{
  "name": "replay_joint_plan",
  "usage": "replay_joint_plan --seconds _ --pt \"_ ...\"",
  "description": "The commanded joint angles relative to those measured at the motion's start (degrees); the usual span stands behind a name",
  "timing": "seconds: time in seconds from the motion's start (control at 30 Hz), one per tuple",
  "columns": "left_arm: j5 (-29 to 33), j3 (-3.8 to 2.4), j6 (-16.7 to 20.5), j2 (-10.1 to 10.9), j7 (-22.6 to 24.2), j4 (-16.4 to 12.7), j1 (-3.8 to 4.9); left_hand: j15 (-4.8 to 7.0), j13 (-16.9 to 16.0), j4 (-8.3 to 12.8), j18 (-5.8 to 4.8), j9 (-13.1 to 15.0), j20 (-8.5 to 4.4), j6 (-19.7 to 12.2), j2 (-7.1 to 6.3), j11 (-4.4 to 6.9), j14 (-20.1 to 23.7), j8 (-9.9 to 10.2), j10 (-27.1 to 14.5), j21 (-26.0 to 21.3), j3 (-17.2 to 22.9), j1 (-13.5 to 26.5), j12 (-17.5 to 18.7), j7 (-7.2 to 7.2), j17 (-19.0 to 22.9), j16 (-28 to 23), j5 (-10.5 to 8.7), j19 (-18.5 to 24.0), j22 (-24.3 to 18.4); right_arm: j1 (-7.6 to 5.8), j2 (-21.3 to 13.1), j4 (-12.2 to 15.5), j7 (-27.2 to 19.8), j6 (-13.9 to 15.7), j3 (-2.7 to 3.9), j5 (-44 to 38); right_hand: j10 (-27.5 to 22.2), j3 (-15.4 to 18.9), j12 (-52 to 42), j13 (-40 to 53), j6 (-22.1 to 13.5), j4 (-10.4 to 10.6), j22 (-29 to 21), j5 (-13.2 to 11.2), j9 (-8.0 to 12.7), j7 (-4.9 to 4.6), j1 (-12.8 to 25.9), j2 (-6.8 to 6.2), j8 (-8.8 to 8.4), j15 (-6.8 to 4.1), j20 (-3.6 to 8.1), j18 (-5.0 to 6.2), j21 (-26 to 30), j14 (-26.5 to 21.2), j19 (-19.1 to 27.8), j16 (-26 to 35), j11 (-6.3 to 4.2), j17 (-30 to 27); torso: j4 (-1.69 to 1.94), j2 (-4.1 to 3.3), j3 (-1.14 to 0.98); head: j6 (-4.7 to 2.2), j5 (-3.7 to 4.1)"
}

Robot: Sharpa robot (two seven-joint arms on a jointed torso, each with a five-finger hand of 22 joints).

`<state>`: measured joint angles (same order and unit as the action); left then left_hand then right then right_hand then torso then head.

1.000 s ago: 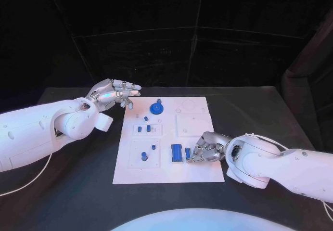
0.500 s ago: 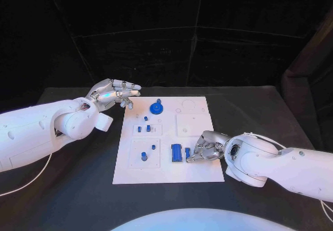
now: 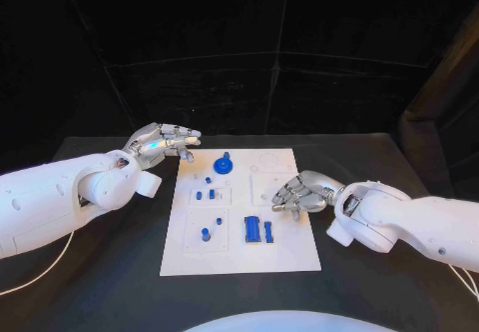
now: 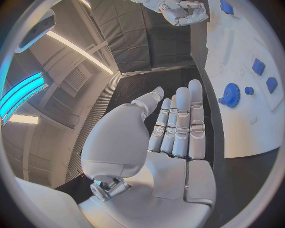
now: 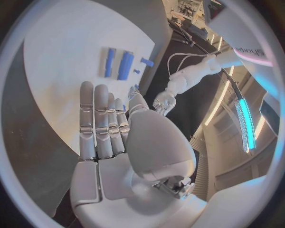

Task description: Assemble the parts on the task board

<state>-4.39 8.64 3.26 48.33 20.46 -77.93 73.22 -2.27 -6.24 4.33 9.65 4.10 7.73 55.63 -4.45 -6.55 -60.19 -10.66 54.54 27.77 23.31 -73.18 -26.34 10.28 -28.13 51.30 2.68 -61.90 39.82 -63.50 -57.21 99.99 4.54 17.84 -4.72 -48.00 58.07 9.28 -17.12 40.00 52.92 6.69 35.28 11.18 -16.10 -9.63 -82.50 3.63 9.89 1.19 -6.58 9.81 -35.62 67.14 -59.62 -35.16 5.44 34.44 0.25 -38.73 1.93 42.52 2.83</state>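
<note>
The white task board (image 3: 243, 256) lies in the middle of the table. A blue gear (image 3: 223, 164) stands at its far end, also seen from the left wrist (image 4: 231, 94). Two blue bars (image 3: 253, 229) lie side by side on the near half and show as bars (image 5: 125, 65) from the right wrist. Small blue pegs (image 3: 205, 234) stand in the left column. My left hand (image 3: 160, 144) hovers off the board's far left corner, fingers partly bent and close together, holding nothing. My right hand (image 3: 298, 193) hangs over the board's right edge, beyond the bars, with nothing in it (image 5: 109, 128).
The black table (image 3: 110, 263) spreads wide on both sides of the board. Dark curtains close off the back. From the left wrist, the right hand (image 4: 184, 12) shows at the far side of the board (image 4: 249, 123).
My right hand has drawn away from the two blue bars and moved farther up the board's right edge. The bars stay flat on the board. The left hand has barely moved; the camera shifted slightly.
</note>
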Motion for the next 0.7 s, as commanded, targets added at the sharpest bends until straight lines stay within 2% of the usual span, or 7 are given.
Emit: replay_joint_plan --seconds 0.03,0.17,0.27,0.37,0.5,0.67,0.7 --pt "4.4 0.09 1.3 -0.6 2.8 1.1 0.07 -1.04 1.4 -0.3 0.48 -0.2 1.17 -0.9 0.38 -0.60 3.9 -0.1 0.2 -5.7 -0.2 0.4 2.2 0.05 5.4 -9.7 0.27 5.6 -3.8 -1.24 1.6 -4.6 -18.4 0.5 0.07 22.7 -1.4 -0.5 6.2 -8.3 -0.9 -1.1 -7.1 -1.3 1.4 -0.67 -2.5 0.47 -1.82 2.47 -2.49 0.03 10.1 -6.3 4.8 11.5 1.74 -6.8 0.20 1.19 0.32 -1.42 0.40" --pt "7.0 0.54 2.5 -1.8 4.5 3.6 -0.01 -3.30 2.8 -1.0 -0.15 -0.2 3.66 -1.0 0.42 -1.22 6.4 0.6 2.2 -13.6 0.3 0.8 6.5 -0.25 11.2 -21.9 0.48 12.4 -9.7 -2.04 5.3 -12.6 -23.9 -0.1 0.17 29.1 0.6 -0.8 11.2 -19.7 -0.2 -2.6 -16.1 -2.1 4.1 -0.76 -2.8 0.84 -4.44 5.15 -5.48 0.87 20.9 -7.9 4.5 22.8 2.56 -16.3 0.05 2.29 0.58 -3.23 0.53" --pt "8.7 0.69 3.7 -3.0 5.7 5.7 -0.17 -4.49 2.7 -1.4 0.39 -0.3 5.35 -0.8 0.40 -1.64 6.5 1.4 3.3 -18.1 0.4 0.9 10.1 -0.15 14.1 -27.8 0.36 15.8 -13.6 -2.28 8.7 -18.9 -26.3 -0.6 0.94 31.8 1.8 -0.6 13.1 -25.9 0.5 -3.9 -20.7 -2.4 6.1 -1.18 -1.9 0.82 -5.97 5.73 -5.94 0.98 25.8 -7.2 2.7 27.5 2.79 -21.6 -0.11 2.65 0.66 -4.59 0.45" --pt "10.2 0.76 5.7 -4.7 6.9 8.1 -0.59 -5.64 2.8 -1.6 0.87 -0.4 6.95 -1.0 0.19 -2.53 7.0 2.6 3.1 -21.0 -0.1 0.9 14.1 -0.17 17.0 -33.3 0.20 16.8 -16.9 -2.38 11.8 -24.2 -27.7 -1.2 1.56 34.8 1.1 -1.0 13.5 -29.7 -0.1 -5.3 -23.6 -2.3 7.6 -1.67 -1.1 1.28 -6.25 6.33 -6.83 0.81 29.1 -7.0 2.4 30.4 3.74 -24.8 0.03 3.06 0.49 -6.34 0.49" --pt "12.0 0.79 8.2 -7.2 8.5 11.5 -1.40 -6.89 2.8 -1.9 0.81 -0.4 8.13 -1.7 0.25 -3.87 8.2 4.2 1.5 -23.9 -1.8 1.0 17.8 -0.72 19.7 -38.5 0.20 18.8 -20.4 -2.42 15.8 -31.1 -29.3 -2.2 2.05 37.0 0.4 -1.4 13.5 -33.6 -0.9 -7.1 -26.8 -2.3 9.5 -1.43 0.5 1.74 -6.30 6.76 -7.60 0.79 32.0 -7.1 2.6 31.7 4.36 -28.2 0.39 3.85 0.27 -7.66 0.18" --pt "12.8 0.78 9.3 -9.3 9.5 13.9 -2.02 -7.13 2.7 -3.0 0.95 -0.4 8.54 -1.8 0.52 -4.07 7.8 5.3 1.4 -24.1 -4.6 2.2 19.7 -0.62 21.1 -41.1 0.15 19.9 -22.8 -2.42 18.8 -36.0 -30.4 -2.9 2.28 37.6 0.4 -1.8 13.5 -35.1 -1.0 -8.0 -28.4 -2.3 10.3 -1.61 1.2 2.15 -6.31 6.96 -7.91 0.74 32.2 -7.0 3.2 31.6 4.51 -29.6 0.66 3.97 0.01 -9.17 -0.33" --pt "10.2 0.83 6.7 -9.0 6.3 13.5 -1.96 -4.21 6.2 -4.3 -2.88 -4.1 3.66 -17.7 4.45 -0.77 23.8 10.7 -15.3 -27.8 -9.9 23.0 21.6 -3.70 23.1 -44.0 -2.68 32.3 -27.7 -2.34 18.4 -35.2 -26.8 -1.2 2.23 34.3 -17.2 -4.0 17.1 -40.0 -16.3 -6.7 -30.3 -4.9 12.0 1.79 25.1 -3.63 -9.89 4.26 -3.47 -2.95 35.6 -25.0 20.0 35.2 1.24 -34.4 0.44 3.64 0.25 -8.63 -0.03"
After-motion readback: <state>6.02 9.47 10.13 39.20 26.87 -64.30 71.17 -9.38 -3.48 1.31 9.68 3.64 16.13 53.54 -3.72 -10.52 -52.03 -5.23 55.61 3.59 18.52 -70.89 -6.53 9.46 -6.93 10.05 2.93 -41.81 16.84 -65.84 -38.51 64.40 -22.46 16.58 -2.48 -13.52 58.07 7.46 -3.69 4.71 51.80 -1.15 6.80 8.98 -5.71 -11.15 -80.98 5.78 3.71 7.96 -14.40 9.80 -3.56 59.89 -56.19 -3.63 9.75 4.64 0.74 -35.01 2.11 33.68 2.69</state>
